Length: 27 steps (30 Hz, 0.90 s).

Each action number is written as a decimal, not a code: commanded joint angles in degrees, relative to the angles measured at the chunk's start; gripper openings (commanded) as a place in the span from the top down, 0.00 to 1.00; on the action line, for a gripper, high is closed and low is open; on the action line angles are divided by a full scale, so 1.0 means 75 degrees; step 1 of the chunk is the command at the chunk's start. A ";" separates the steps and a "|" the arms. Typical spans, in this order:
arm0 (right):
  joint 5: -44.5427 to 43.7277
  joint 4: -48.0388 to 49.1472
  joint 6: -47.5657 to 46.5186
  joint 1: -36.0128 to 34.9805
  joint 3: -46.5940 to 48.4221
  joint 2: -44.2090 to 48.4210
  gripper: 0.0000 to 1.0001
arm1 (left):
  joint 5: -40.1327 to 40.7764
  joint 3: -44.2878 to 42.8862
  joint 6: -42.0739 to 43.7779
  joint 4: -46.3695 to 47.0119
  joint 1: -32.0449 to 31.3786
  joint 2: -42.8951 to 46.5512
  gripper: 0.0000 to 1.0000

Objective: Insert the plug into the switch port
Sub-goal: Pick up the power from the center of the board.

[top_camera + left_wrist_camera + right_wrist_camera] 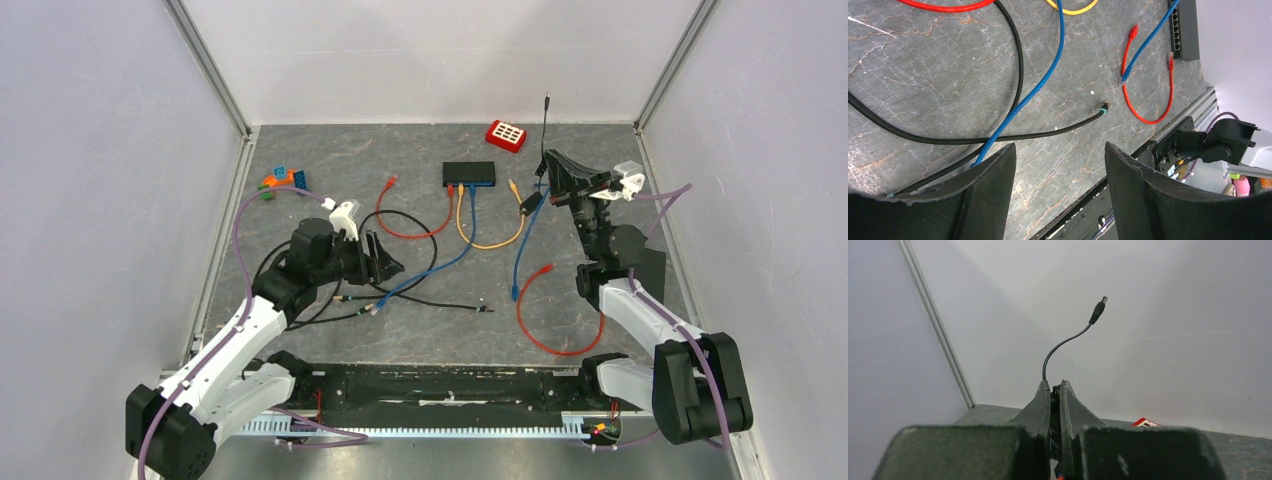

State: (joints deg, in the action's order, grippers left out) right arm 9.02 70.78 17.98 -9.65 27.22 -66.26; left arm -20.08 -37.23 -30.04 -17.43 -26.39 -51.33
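- Grips one thin black lead [1060,347] in the right gripper [1054,386], jaws pressed together on it.
- Carries one plug [1099,309], a black barrel tip, free in the air above those jaws, at the end of the lead's curl.
- Leaves the left gripper [1060,150] gaping wide with nothing between its jaws, above the table [923,75].
- Shows one black switch [469,174] flat on the table, left of the right jaws and well beyond the left ones.
- Counts two red cables: the first red cable [412,236] ahead of the left jaws, the second red cable [523,318] on the near side of the right jaws.
- Counts two blue cables: the first blue cable [1044,80] running out from under the left jaws, the second blue cable [517,260] trailing down beneath the right jaws.
- Counts one yellow cable [490,246], looped in front of the switch.
- Shows a black cable [1013,137] crossing just ahead of the left jaws; cannot tell how many black ones.
- Counts one red keypad box [506,135], beyond the right jaws and to their left.
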 commanded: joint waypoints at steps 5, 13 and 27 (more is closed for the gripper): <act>-0.0442 0.1244 0.1058 -0.0174 0.0248 -0.0743 1.00 | -0.0119 -0.0066 -0.0259 0.0321 -0.0020 0.0039 0.29; 0.1162 0.0643 0.0359 -0.0503 0.0905 -0.1714 1.00 | 0.0095 -0.0060 -0.0183 0.0230 -0.0023 -0.0086 0.29; 0.2098 0.1926 0.0359 -0.0647 0.1212 -0.3640 1.00 | 0.0651 -0.0177 -0.0179 -0.0140 -0.0020 -0.0179 0.30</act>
State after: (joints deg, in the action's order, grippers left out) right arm 22.81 79.31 24.64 -14.11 34.87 -90.06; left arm -17.12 -37.21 -30.61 -17.69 -26.39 -53.21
